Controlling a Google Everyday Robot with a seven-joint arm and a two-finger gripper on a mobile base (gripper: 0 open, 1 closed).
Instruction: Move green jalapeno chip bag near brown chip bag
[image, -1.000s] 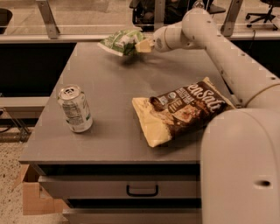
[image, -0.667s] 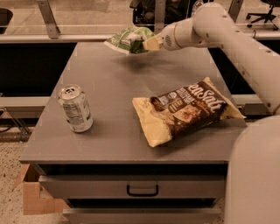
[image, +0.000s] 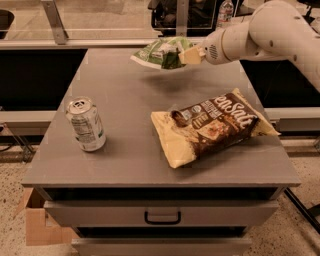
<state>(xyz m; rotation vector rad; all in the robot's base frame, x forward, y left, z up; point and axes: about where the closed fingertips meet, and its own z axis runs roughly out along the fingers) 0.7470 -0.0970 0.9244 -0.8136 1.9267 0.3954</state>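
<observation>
The green jalapeno chip bag (image: 160, 52) is a small light-green and white foil bag held in the air above the far middle of the grey table (image: 125, 100). My gripper (image: 189, 55) is shut on the bag's right end, and the white arm reaches in from the upper right. The brown chip bag (image: 215, 125) lies flat on the table's right half, below and to the right of the held bag. The two bags are apart.
A green-and-white soda can (image: 86, 124) stands upright near the table's left front. A drawer with a black handle (image: 162, 218) is under the tabletop. A cardboard box (image: 37, 225) sits on the floor at lower left. A rail and a water bottle (image: 225, 11) are behind the table.
My gripper has carried the green bag a little to the right and higher. The brown bag and can have not moved.
</observation>
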